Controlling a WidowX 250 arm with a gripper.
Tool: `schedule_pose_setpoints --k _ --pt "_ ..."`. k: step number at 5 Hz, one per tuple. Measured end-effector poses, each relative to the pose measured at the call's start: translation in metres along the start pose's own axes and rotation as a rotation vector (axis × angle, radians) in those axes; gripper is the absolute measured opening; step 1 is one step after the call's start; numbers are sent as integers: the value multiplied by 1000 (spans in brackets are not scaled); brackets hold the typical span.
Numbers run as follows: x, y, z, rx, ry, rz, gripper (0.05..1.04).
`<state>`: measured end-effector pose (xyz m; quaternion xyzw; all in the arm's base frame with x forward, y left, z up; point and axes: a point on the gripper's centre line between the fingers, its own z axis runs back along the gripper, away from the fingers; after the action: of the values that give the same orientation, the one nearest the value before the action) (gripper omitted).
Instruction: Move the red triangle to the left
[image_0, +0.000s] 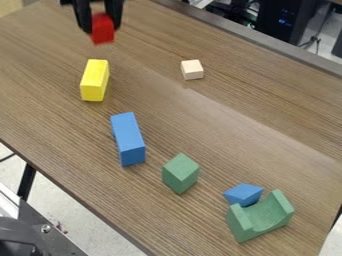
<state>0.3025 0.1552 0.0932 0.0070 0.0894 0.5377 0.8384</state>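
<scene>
At the upper left of the camera view, the black gripper (101, 26) hangs over the table (220, 120), above and behind the yellow block. It is shut on a red block (103, 35), with one dark finger on either side. The red block's lower part shows as a small squarish face, and its upper part is partly hidden by the gripper, so I cannot tell whether it is a triangle.
A yellow block (94, 81) lies below the gripper, with a cream cube (192, 69) to the right. Toward the front are a long blue block (127, 137), a green block (180, 172), a small blue block (243, 194) and a green curved block (264, 216). Table edges run diagonally.
</scene>
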Motion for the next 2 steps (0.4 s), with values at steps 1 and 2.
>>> schedule_pose_setpoints --k 1,2 --pt "-28 -5 -16 76 69 -94 583" --pt "-36 -2 -27 116 116 -113 583"
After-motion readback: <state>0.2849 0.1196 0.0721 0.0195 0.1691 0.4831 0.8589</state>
